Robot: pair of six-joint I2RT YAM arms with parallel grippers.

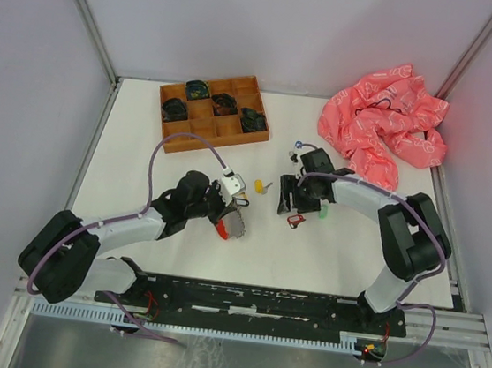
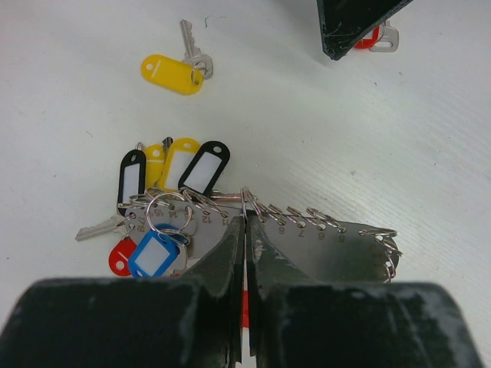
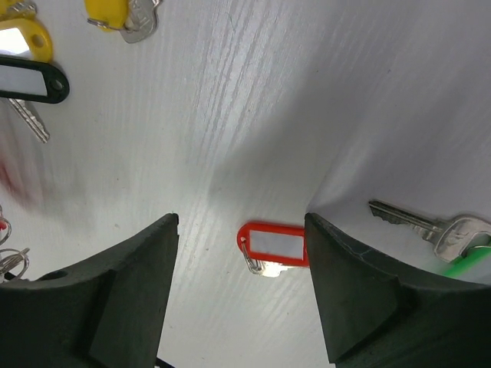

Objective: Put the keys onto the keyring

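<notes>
Pickup step: my right gripper, jaws wide, hangs over the red-tagged key and, I reckon, must next drop and pinch it; left gripper clamps the keyring.

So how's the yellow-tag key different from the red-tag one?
The yellow-tagged key has a yellow label, the red-tagged key a red one. The yellow one lies in the open, its metal blade showing; the red one lies between the right gripper's open fingers, its metal mostly hidden under the tag. Both lie loose on the table.

Lab enclosure (white walls, aluminium frame)
</notes>
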